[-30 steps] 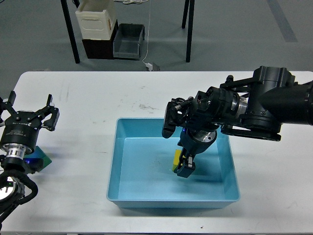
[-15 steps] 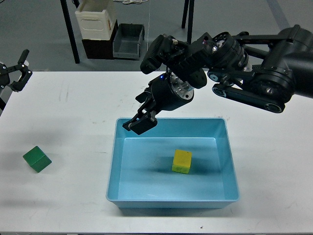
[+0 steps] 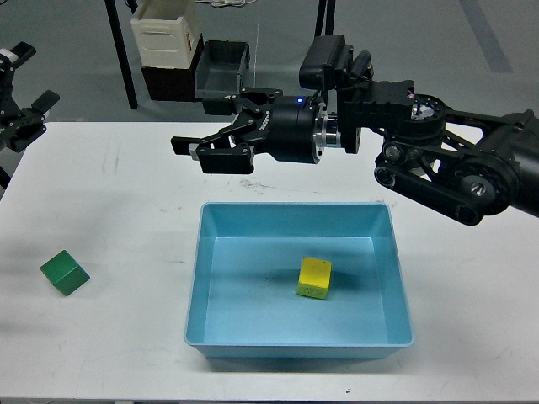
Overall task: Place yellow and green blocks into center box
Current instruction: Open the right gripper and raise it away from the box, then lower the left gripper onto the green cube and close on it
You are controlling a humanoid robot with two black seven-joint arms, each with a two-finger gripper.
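Note:
The yellow block (image 3: pixel 313 278) lies on the floor of the blue center box (image 3: pixel 196 278), right of its middle. The green block (image 3: pixel 64 273) lies on the white table, far left of the box. My right gripper (image 3: pixel 194 151) is open and empty. It hovers above the table just behind the box's back left corner, fingers pointing left. My left gripper (image 3: pixel 32 118) is at the far left edge, raised above the table's back corner. Its fingers look spread and hold nothing.
The white table (image 3: pixel 126 194) ends close in front of the box. Behind the table on the floor stand a white crate (image 3: pixel 164 34), a grey bin (image 3: pixel 221 69) and black table legs (image 3: pixel 122 55).
My right gripper let go of the yellow block in the box, then rose and swung back and left. My left arm pulled away up to the left, uncovering the green block.

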